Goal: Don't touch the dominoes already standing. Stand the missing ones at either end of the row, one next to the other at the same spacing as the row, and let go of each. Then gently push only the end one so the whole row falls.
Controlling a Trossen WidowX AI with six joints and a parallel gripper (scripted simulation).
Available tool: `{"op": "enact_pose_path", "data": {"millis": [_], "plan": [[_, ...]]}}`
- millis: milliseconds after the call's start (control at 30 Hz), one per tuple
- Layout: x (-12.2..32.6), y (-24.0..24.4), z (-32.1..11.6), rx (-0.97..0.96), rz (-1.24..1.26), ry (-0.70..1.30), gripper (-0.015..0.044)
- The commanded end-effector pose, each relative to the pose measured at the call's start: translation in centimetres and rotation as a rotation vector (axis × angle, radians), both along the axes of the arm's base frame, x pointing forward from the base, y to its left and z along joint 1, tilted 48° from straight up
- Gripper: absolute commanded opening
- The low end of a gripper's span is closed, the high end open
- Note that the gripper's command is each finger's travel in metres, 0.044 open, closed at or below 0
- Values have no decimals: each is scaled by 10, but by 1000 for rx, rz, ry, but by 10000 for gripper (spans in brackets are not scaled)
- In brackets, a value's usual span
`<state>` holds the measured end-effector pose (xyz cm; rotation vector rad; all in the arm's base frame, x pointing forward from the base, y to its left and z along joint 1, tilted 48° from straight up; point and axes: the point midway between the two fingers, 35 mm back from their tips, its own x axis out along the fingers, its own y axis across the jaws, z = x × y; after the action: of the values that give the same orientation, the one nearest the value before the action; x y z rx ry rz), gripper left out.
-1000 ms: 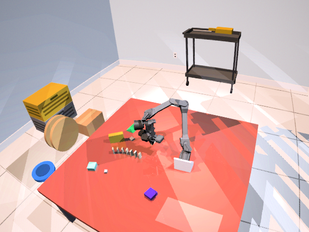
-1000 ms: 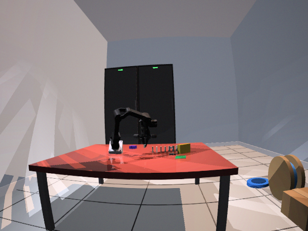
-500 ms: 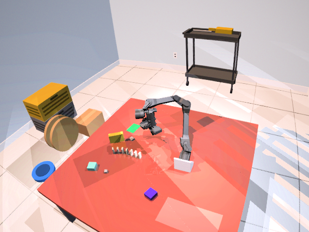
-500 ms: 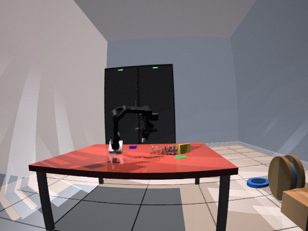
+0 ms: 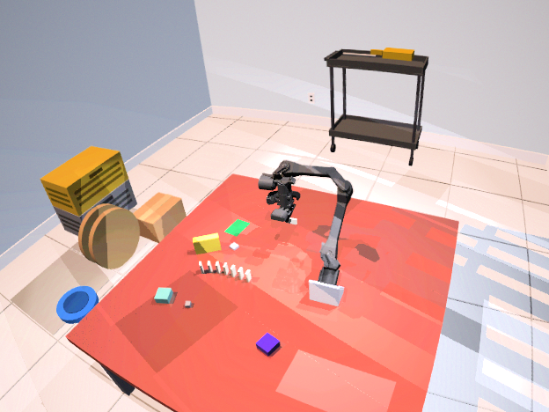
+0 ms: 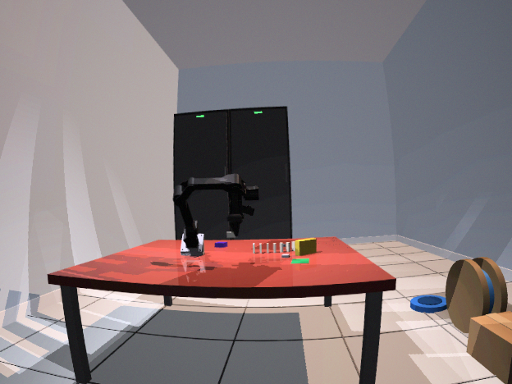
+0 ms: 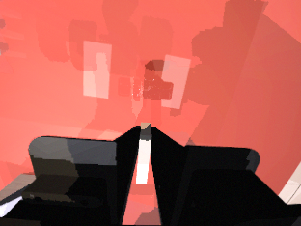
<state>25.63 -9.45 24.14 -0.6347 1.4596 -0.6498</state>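
Several white dominoes (image 5: pixel 225 268) (image 6: pixel 267 248) stand in a slightly curved row on the red table (image 5: pixel 355 327) (image 6: pixel 165 276). My gripper (image 5: pixel 289 219) (image 6: pixel 232 234) (image 7: pixel 145 130) is shut on a white domino (image 5: pixel 293 221) (image 6: pixel 230 234) (image 7: pixel 144 161), held well above the table and apart from the row, on the far side of it in the top view. Another white domino (image 5: pixel 234 246) (image 6: pixel 285 255) lies flat between the row and the green patch (image 5: pixel 237 227) (image 6: pixel 299 261). The lower part of the held domino is partly hidden by the fingers in the wrist view.
A yellow block (image 5: pixel 206 244) (image 6: pixel 304 247) stands near the row's far left end in the top view. A teal block (image 5: pixel 163 295), a small grey cube (image 5: pixel 187 304) and a purple block (image 5: pixel 267 343) (image 6: pixel 221 244) lie on the near side of the row.
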Motion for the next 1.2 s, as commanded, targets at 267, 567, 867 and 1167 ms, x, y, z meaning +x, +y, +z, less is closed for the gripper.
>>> {"op": "enact_pose_path", "data": {"millis": [267,567,867,1167], "plan": [[-1,-8,-17,111,-47,-87,27],[4,-15,-43,284,-52,-219,27],[14,-22,-60,420,-10,-378,27],[24,-32,-66,505,79,-551,27]]}}
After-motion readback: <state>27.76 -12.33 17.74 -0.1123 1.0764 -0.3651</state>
